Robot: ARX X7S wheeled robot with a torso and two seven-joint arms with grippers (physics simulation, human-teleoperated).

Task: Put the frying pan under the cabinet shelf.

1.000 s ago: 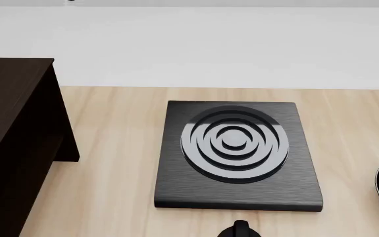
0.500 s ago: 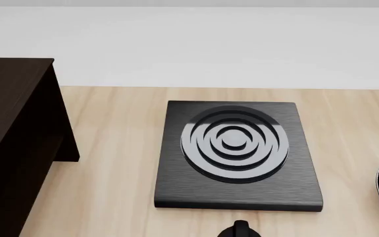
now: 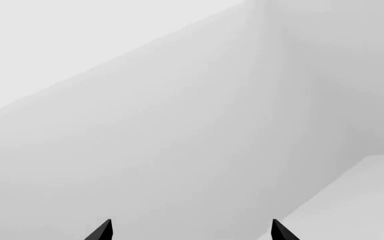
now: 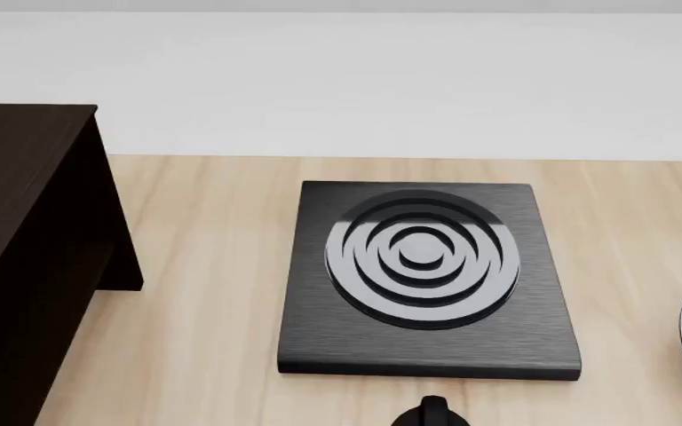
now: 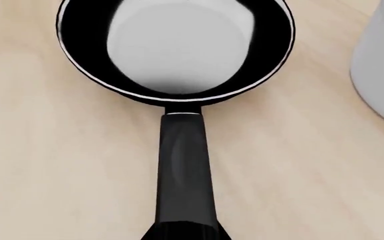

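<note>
Frying pan (image 5: 178, 55) handle reaches toward the camera.

bright, even, soft light throughout; sharp renders with no blur or edge distortion. the pan (image 5: 176, 50) has a glossy pale sheen inside. the cabinet (image 4: 27, 257) stays nearly black, detail lost.

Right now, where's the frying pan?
Frying pan lies on the wooden table at the head view's far right edge, right of the stove plate.
</note>
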